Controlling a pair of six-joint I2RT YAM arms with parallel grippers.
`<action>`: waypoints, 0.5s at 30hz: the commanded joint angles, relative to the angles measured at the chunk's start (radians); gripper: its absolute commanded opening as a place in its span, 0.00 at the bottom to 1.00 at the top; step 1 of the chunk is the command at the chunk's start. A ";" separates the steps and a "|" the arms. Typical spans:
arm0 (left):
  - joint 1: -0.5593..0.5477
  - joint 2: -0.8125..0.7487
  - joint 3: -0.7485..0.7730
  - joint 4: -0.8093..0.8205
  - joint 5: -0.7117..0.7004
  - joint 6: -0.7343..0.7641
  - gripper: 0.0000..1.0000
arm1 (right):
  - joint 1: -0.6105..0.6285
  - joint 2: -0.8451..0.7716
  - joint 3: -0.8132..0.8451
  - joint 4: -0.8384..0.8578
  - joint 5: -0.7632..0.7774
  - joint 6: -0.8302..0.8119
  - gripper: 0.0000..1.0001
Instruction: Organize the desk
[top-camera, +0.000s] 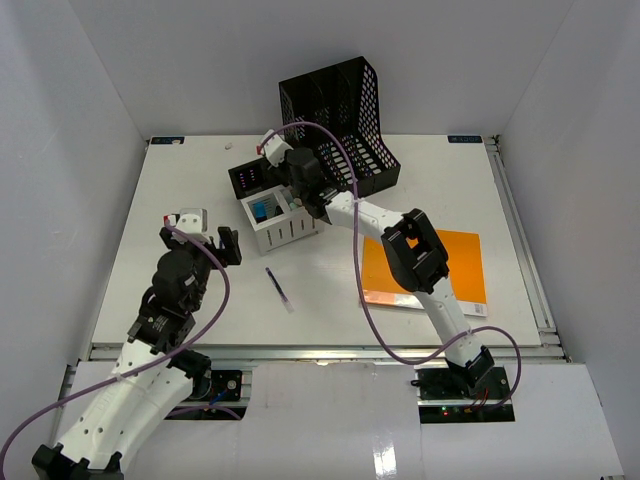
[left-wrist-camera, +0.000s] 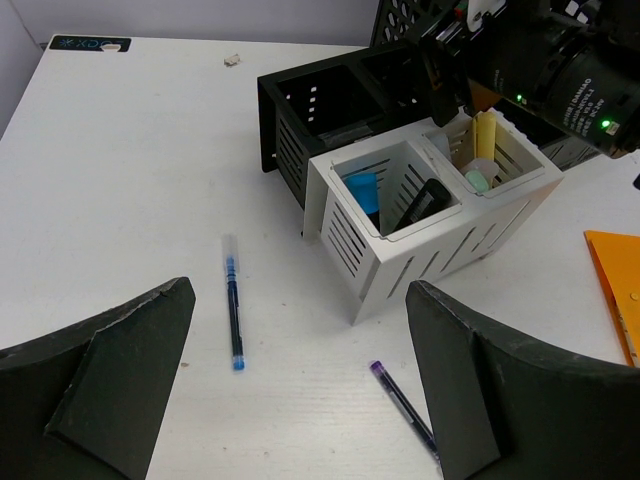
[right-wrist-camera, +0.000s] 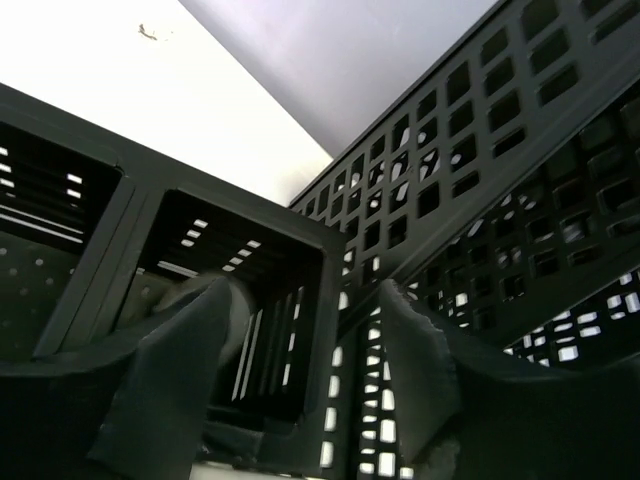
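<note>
The white desk (top-camera: 180, 300) holds a white two-cell pen holder (top-camera: 283, 222) with items in it, a small black organizer box (top-camera: 250, 180) behind it and a tall black mesh file rack (top-camera: 345, 120). A purple pen (top-camera: 279, 288) lies loose in front; it also shows in the left wrist view (left-wrist-camera: 403, 403). A blue pen (left-wrist-camera: 233, 315) lies left of the white holder (left-wrist-camera: 400, 250). My left gripper (left-wrist-camera: 300, 290) is open and empty above the pens. My right gripper (right-wrist-camera: 310, 290) is open, its fingers either side of the black box's corner wall (right-wrist-camera: 335, 330).
An orange folder (top-camera: 425, 268) lies flat at the right, under my right arm. The right arm (left-wrist-camera: 560, 70) reaches over the white holder. A small scrap (left-wrist-camera: 231, 60) lies near the desk's far edge. Metal rails (top-camera: 520, 230) border the desk.
</note>
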 joint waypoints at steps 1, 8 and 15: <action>0.006 0.009 -0.003 -0.004 -0.002 0.001 0.98 | -0.002 -0.130 -0.013 -0.021 -0.052 0.060 0.75; 0.011 0.067 0.003 -0.010 0.033 -0.020 0.97 | -0.005 -0.360 0.014 -0.343 -0.370 0.085 0.85; 0.248 0.356 0.064 -0.025 0.296 -0.121 0.61 | -0.102 -0.647 -0.331 -0.818 -1.316 -0.238 0.87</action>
